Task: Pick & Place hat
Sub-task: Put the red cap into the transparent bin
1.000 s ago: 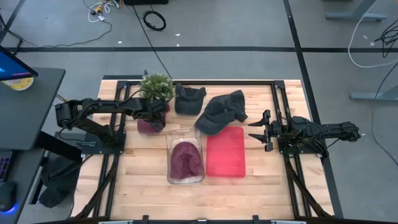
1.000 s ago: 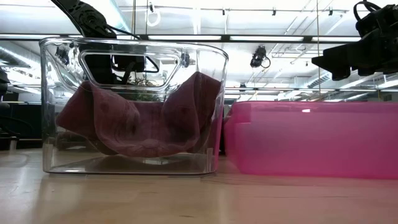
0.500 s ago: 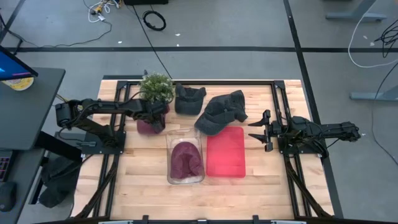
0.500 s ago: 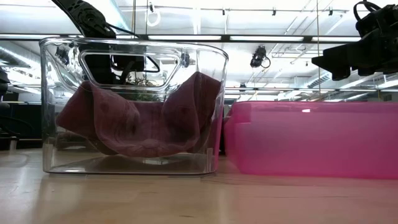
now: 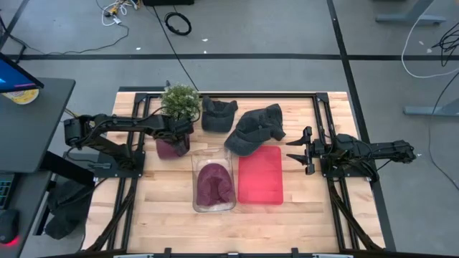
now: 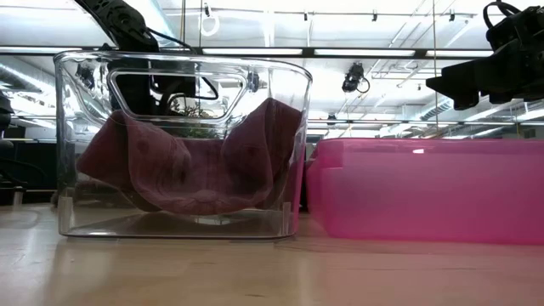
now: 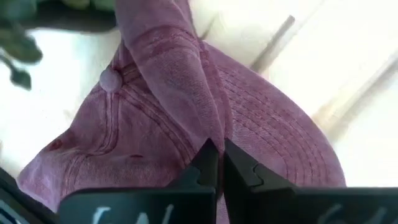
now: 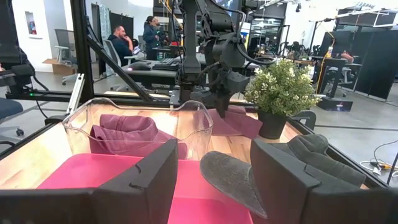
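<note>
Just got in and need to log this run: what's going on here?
The left gripper is shut on a maroon hat beside the potted plant. Another maroon hat already lies in the clear bin. Two grey hats wait behind the pink tray. The right gripper is open, idle.

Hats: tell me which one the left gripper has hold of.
The maroon hat lying on the table beside the plant, pinched by the left gripper; the other maroon hat sits in the clear bin.
</note>
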Controlling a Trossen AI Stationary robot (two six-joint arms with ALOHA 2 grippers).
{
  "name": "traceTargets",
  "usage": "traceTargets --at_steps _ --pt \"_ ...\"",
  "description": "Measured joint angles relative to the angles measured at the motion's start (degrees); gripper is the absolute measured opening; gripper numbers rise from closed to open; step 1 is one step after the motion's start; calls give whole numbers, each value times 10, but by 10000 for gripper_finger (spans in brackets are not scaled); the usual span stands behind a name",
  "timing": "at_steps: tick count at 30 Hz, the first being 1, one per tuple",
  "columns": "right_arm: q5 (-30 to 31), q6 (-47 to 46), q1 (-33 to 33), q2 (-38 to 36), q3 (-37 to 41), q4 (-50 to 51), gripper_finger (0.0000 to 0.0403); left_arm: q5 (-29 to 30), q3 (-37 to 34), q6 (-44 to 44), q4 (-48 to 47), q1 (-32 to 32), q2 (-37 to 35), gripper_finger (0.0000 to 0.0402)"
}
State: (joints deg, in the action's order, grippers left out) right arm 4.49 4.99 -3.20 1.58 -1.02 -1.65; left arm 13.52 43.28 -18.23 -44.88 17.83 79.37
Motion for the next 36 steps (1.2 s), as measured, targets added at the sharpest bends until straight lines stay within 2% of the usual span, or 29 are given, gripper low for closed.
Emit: traceTargets --at_steps 7,18,22,30,36 --pt "0 0 0 0 0 0 205 -28 21 -7 -3 -38 -3 5" --pt "0 0 0 0 0 0 205 -7 97 -22 -20 -110 -3 6" --pt "0 0 0 0 0 0 205 19 122 -25 -36 -141 -3 4" --pt "0 0 0 0 0 0 205 105 168 -67 -96 -189 -4 4" --pt "0 0 0 0 0 0 205 114 200 -71 -100 -226 -4 5"
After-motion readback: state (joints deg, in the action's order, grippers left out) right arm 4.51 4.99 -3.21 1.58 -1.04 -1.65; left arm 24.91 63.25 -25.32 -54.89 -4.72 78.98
